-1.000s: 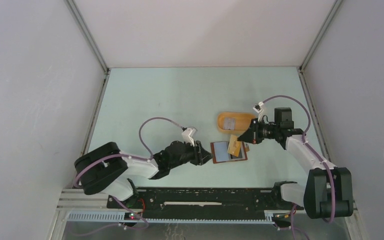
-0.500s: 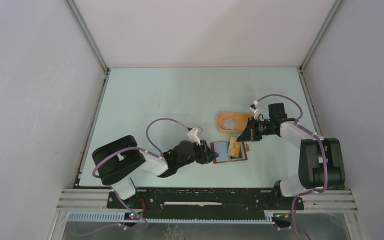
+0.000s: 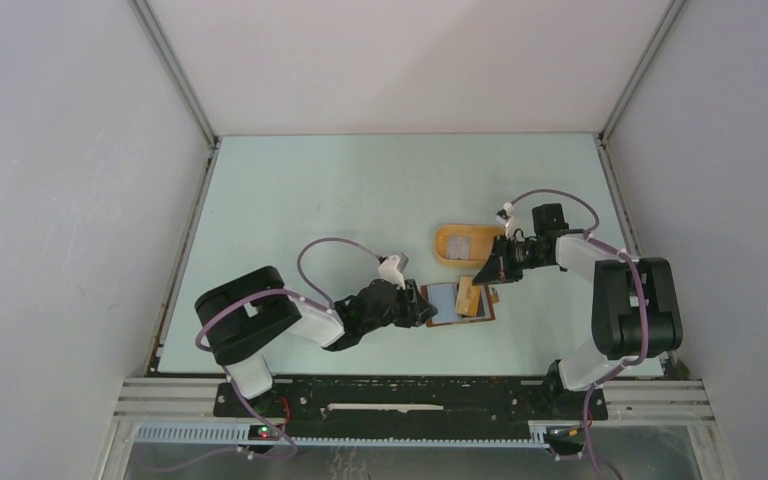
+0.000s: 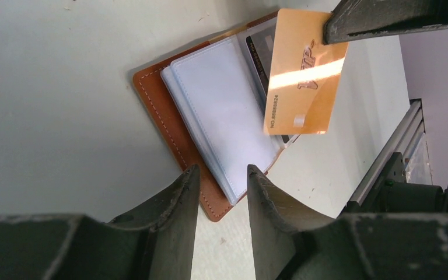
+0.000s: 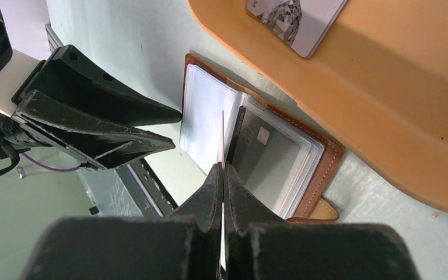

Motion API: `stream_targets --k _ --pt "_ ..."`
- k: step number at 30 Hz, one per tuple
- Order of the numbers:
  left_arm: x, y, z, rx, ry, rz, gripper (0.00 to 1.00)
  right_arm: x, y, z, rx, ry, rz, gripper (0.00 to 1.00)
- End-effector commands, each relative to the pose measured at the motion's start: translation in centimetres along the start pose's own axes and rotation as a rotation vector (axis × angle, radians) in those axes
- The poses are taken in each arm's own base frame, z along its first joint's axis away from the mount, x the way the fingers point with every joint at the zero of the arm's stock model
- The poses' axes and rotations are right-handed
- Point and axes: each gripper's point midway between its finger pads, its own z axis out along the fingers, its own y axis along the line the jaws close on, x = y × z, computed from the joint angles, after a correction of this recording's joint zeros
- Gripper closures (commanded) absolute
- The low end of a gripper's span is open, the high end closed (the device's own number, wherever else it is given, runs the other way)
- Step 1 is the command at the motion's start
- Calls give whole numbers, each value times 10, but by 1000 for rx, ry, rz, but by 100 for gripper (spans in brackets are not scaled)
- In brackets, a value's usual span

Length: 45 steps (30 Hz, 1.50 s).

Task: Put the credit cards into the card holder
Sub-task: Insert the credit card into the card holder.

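Over open card holder [image 4: 154, 108], gold card [image 4: 303, 73], lettering visible left wrist only

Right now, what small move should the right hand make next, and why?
Probably ease the right hand toward the holder a little, sliding the gold card into a clear sleeve. It pinches the card edge-on over the open card holder, beside a dark card already sleeved.

An orange-yellow oval tray [image 3: 444, 249] lies flat on the pale green tabletop [image 3: 330, 200], right of centre. White walls [image 3: 410, 60] rise behind the tray and on both sides. A black rail [image 3: 410, 393] runs well in front of it.
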Motion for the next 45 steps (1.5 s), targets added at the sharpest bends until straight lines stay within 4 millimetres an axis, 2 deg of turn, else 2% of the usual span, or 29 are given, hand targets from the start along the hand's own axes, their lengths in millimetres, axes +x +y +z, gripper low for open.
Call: stream_targets --k 1,21,32,45 --pt "-3 -8 9 -6 1 -12 59 -5 3 0 -31 9 -4 100" --pt "10 0 16 -45 56 -23 69 8 -8 6 5 95 73 100" --pt "11 -2 15 -37 63 -21 70 16 -12 15 83 134 81 100" --pt "13 -8 18 -13 76 -15 70 13 -17 21 134 126 102 100"
